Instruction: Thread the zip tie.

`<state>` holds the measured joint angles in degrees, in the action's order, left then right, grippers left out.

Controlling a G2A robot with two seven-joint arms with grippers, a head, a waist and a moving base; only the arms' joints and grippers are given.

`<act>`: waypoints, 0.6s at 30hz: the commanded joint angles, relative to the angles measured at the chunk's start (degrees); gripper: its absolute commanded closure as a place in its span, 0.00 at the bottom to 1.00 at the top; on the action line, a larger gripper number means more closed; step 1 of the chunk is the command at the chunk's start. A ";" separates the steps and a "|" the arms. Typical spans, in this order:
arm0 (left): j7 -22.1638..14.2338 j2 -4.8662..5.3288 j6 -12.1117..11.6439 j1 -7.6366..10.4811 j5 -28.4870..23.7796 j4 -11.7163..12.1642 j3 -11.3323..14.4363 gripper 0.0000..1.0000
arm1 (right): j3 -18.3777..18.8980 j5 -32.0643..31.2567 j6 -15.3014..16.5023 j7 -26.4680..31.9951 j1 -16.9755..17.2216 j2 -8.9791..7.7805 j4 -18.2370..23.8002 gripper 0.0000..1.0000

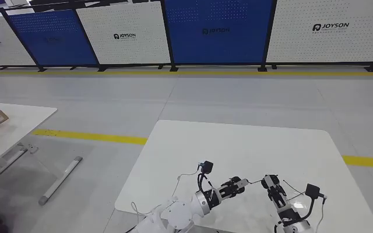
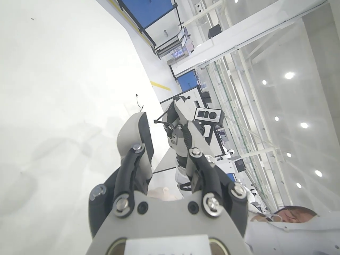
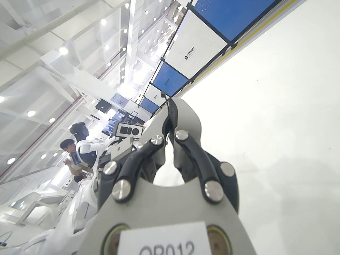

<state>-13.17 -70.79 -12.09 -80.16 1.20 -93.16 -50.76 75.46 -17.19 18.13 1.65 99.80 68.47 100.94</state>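
Note:
A thin black zip tie sticks out past the tips of my right gripper, which is shut on its strap, the small head end up. In the top view the zip tie spans the short gap between both grippers above the near part of the white table. My left gripper points at the right gripper from the side. In the left wrist view the left gripper stands open, and the right gripper with the zip tie lies just beyond its fingertips.
The table's left edge is close to the left arm. A second white table stands off to the left. Blue and white panels line the back of the room.

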 commanded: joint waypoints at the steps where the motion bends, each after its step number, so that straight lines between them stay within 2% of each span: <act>1: 0.06 -0.01 0.07 0.07 0.03 -0.04 0.05 0.65 | 0.01 -0.16 -0.07 -0.09 0.03 0.04 0.03 1.00; 4: 0.29 -0.01 0.15 0.08 0.22 -0.07 0.08 0.64 | 0.07 -0.40 -0.15 -0.36 0.11 0.10 0.09 1.00; 18: 0.60 -0.15 1.50 0.59 1.20 0.22 0.83 0.72 | 0.01 -1.53 0.12 -0.84 0.58 0.34 0.62 1.00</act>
<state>-12.53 -70.93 -10.67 -79.63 2.37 -92.97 -49.97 75.46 -18.66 18.21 0.81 100.33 68.80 101.51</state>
